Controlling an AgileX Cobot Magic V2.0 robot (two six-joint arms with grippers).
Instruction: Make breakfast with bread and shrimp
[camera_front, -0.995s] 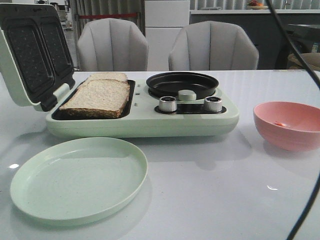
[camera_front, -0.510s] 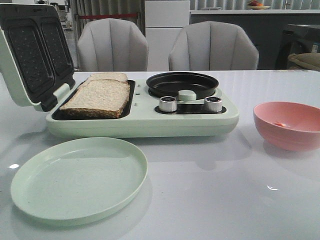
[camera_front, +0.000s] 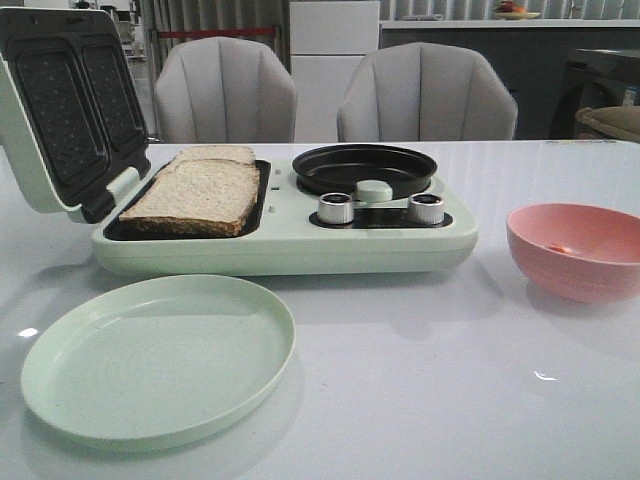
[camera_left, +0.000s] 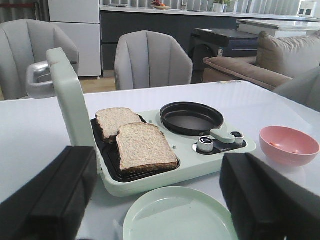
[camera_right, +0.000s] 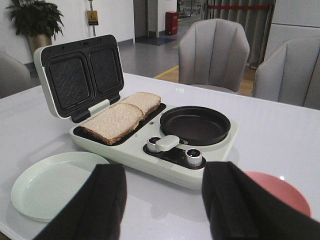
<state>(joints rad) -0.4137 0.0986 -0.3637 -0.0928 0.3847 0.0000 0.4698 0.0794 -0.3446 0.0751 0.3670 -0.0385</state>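
Two slices of bread (camera_front: 195, 193) lie side by side in the open sandwich maker's lower tray (camera_front: 262, 190); they also show in the left wrist view (camera_left: 142, 145) and the right wrist view (camera_right: 117, 120). A small orange shrimp piece (camera_front: 560, 248) lies in the pink bowl (camera_front: 590, 270) at the right. No gripper shows in the front view. My left gripper (camera_left: 157, 210) is open and empty, held back above the green plate (camera_left: 175, 217). My right gripper (camera_right: 165, 205) is open and empty, short of the appliance's knobs (camera_right: 192, 157).
The appliance's lid (camera_front: 65, 110) stands open at the left. A black round pan (camera_front: 364, 168) sits on its right half behind two knobs (camera_front: 336, 208). An empty pale green plate (camera_front: 160, 355) lies in front. Two grey chairs (camera_front: 425, 95) stand behind the table.
A dark cable that crossed the right edge of the front view a second ago has left the view. The bread, plate and bowl have not moved.
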